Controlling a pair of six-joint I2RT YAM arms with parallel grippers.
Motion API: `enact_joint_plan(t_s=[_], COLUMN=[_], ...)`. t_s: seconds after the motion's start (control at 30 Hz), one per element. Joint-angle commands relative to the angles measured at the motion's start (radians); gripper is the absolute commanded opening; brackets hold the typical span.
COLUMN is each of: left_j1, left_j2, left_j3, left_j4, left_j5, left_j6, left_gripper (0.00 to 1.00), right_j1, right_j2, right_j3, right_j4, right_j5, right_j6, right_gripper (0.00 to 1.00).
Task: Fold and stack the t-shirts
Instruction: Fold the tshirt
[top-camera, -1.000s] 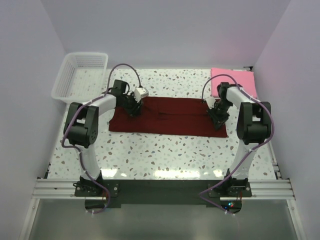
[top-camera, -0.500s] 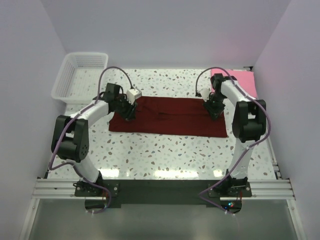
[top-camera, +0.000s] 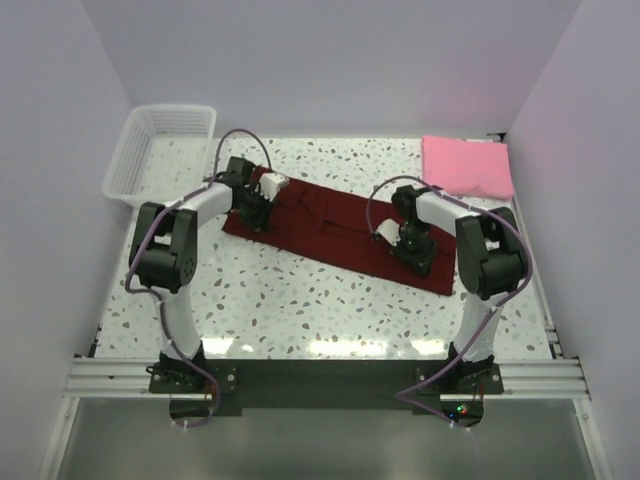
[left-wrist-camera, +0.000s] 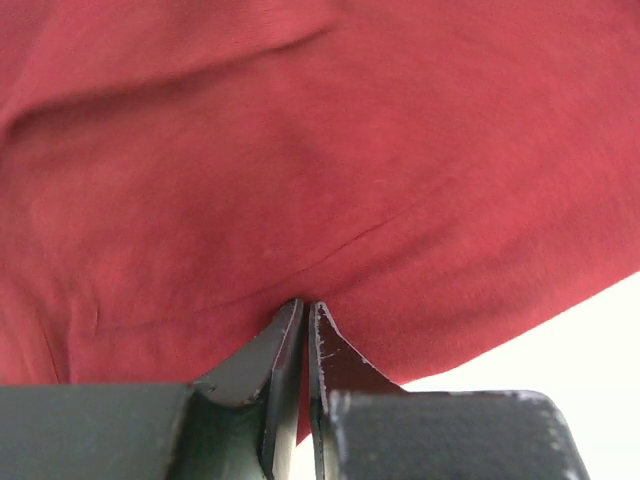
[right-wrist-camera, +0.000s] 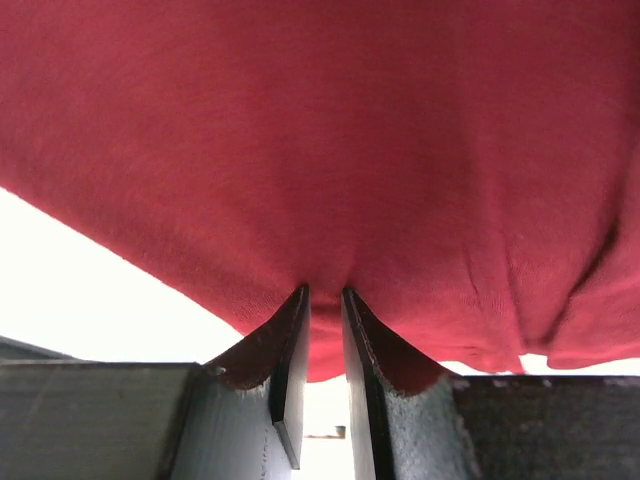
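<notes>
**A:** While both arms are on it, where does the maroon t-shirt (top-camera: 335, 228) lie?

**B:** Across the middle of the table (top-camera: 300, 300) in the overhead view, as a long band slanting from upper left of centre down to right of centre. The left gripper (top-camera: 255, 215) is at its upper-left end and the right gripper (top-camera: 412, 252) at its lower-right end.

**A:** Gripping, or only resting on it?

**B:** Only the left is gripping, by the wrist views. The left one's jaws are pressed almost together, with a pucker of red cloth drawn in at the tips. The right one's jaws stand a slit apart near the hem, and the fabric creases down into that slit, but it is only resting on the cloth.

**A:** Why go for the two ends?

**B:** My guess is that a pinch at each end would keep the band taut and flat, so it can be swung or folded over without bunching.

**A:** And the other shirt?

**B:** The pink t-shirt (top-camera: 468, 166) sits folded in the upper right, well apart from the maroon one. I'd judge the stack gets built there. The white basket (top-camera: 122, 160) is at the upper left, away from both.

**A:** How far along?

**B:** Roughly halfway, I'd say. One shirt is folded, and this one needs further folds before stacking.
</notes>
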Motion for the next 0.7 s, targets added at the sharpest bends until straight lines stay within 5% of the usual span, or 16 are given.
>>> enact_joint_plan(t_s=[0.0,0.17,0.33,0.47,0.67], left_j1=[0.065,0.052,0.045,0.044,-0.033], left_j2=[0.219,0.356,0.442,0.327,0.131], left_j3=[0.163,0.533,0.853,0.79,0.481], left_j4=[-0.069,-0.124,-0.111,-0.049,-0.023], left_j5=[-0.142,-0.061,-0.01,0.014,0.039], left_j6=[0.081,0.09,-0.003,-0.06,-0.115], left_gripper=[0.12,0.14,0.15,0.19,0.22], right_j1=[0.097,0.349,0.483,0.425,0.233], right_j2=[-0.023,-0.055,-0.012,-0.074,-0.057], right_j3=[-0.153,-0.138,0.111,0.179,0.181], right_j4=[0.001,-0.059,-0.203,-0.265,-0.259], right_j5=[-0.006,-0.15,-0.418,-0.408,-0.257], right_j6=[-0.036,0.003,0.064,0.055,0.018], right_gripper=[0.23,0.25,0.28,0.31,0.29])
